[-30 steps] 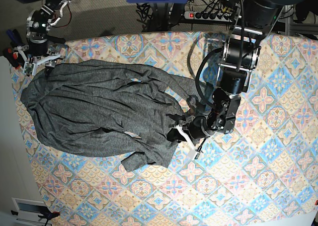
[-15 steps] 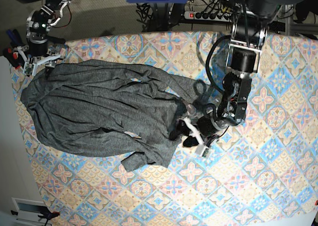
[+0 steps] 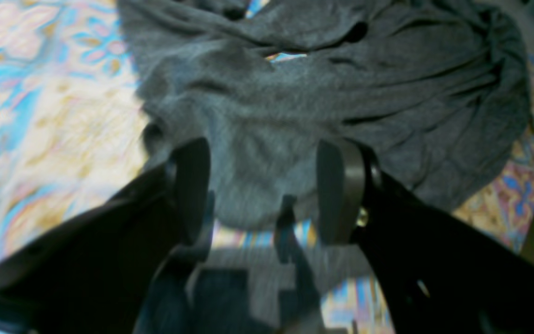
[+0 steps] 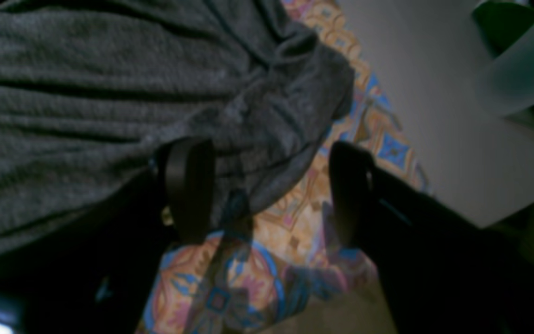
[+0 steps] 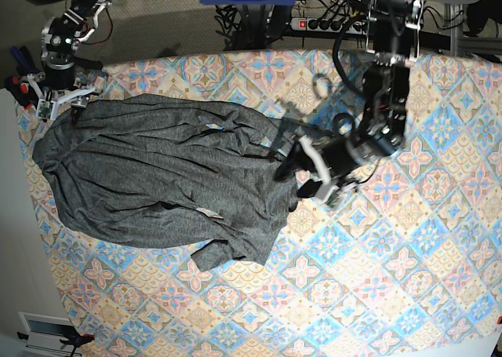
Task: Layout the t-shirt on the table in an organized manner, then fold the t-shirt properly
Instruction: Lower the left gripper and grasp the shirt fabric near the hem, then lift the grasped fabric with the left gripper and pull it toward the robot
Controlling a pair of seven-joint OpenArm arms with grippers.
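Note:
The dark grey t-shirt (image 5: 157, 176) lies wrinkled and loosely spread over the left half of the patterned table (image 5: 408, 255), with a small flap sticking out at its lower edge. At the shirt's right edge my left gripper (image 5: 304, 173) hovers open. In the left wrist view its fingers (image 3: 193, 185) stand wide apart with the shirt's cloth (image 3: 322, 88) lying between and beyond them, not pinched. My right gripper (image 5: 60, 100) sits at the shirt's far left corner. It is open (image 4: 269, 190), and one finger (image 4: 188, 185) hovers above the shirt's edge (image 4: 109, 83).
A power strip (image 5: 329, 23) and cables lie behind the table's far edge. Red-handled tools (image 5: 16, 86) sit off the table's left side, by a white surface (image 4: 434, 93). A translucent container (image 4: 522, 79) shows beyond that.
My left gripper has opened and let go of the shirt's right edge. It then rose and moved toward the table's far side. The right arm stayed put.

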